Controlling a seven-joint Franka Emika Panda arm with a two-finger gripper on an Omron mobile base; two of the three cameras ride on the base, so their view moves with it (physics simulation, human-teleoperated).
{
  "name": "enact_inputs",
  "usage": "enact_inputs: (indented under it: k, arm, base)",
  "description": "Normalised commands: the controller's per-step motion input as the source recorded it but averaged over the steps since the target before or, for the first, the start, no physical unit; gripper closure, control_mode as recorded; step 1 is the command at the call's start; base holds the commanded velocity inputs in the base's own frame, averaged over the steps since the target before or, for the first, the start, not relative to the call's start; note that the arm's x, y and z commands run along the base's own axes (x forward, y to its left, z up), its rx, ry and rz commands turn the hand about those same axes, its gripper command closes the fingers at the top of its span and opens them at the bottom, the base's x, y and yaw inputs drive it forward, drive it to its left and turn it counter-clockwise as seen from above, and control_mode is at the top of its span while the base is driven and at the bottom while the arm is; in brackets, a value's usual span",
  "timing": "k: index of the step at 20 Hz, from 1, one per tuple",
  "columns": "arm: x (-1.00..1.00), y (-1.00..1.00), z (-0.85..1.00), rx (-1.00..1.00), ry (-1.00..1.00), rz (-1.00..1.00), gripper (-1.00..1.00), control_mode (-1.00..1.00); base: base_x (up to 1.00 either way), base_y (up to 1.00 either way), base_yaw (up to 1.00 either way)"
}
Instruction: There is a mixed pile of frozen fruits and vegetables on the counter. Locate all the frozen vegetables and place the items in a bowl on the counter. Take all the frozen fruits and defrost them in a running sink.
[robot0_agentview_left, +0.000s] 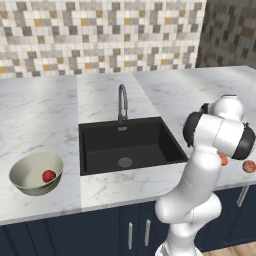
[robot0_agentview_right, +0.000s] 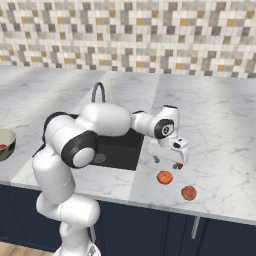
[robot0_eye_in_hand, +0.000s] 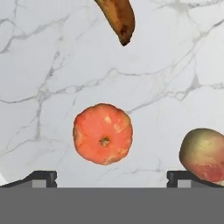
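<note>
The orange tomato lies nearest the hand camera, seen from above as a round orange shape with a small stem mark at its centre, resting on the white marble counter (robot0_eye_in_hand: 52, 65). The two dark finger tips (robot0_eye_in_hand: 40, 178) of the gripper (robot0_eye_in_hand: 111, 179) stand wide apart at the bottom of that view, one to each side of the tomato, with nothing between them and no contact with any item. Just beside one finger tip sits the reddish-peach apple (robot0_eye_in_hand: 204, 154), apart from the tomato. Beyond the tomato, the dark end of the banana (robot0_eye_in_hand: 117, 18) enters from the top edge, also lying on the marble. In the right base view the gripper (robot0_agentview_right: 168, 161) hangs just above the counter (robot0_agentview_right: 220, 130), to the right of the sink (robot0_agentview_right: 117, 150), with the orange tomato (robot0_agentview_right: 164, 177) and the apple (robot0_agentview_right: 188, 192) on the marble in front of it, near the counter's front edge. In the left base view the bowl (robot0_agentview_left: 36, 172) stands on the counter left of the black sink (robot0_agentview_left: 127, 145) and holds the red tomato (robot0_agentview_left: 48, 175). The curved grey faucet (robot0_agentview_left: 122, 102) rises behind the basin. The arm (robot0_agentview_left: 205, 165) hides most of the items on the right side; the apple (robot0_agentview_left: 248, 166) shows past it.
</note>
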Motion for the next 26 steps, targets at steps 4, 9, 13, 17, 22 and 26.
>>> enact_inputs:
  k: [4,9,13,17,22,26]
  arm:
    - [-0.01,0.00,-0.25,0.00,0.01,0.00,-1.00,-1.00]
    - [0.00,0.01,-0.31,0.00,0.03,0.00,-1.00,-1.00]
    - [0.00,0.00,-0.38,0.00,0.02,0.00,-1.00,-1.00]
    - [0.00,-0.03,-0.38,0.00,0.03,0.00,-1.00,-1.00]
    - [0.02,-0.05,-0.30,0.01,0.02,0.00,-1.00,-1.00]
    - [0.00,-0.01,-0.17,0.02,0.01,0.00,1.00,-1.00]
  base:
    - [0.00,0.00,0.00]
    - [0.00,0.00,0.00]
    - [0.00,0.00,0.00]
    - [0.00,0.00,0.00]
    - [0.00,0.00,0.00]
    - [0.00,0.00,0.00]
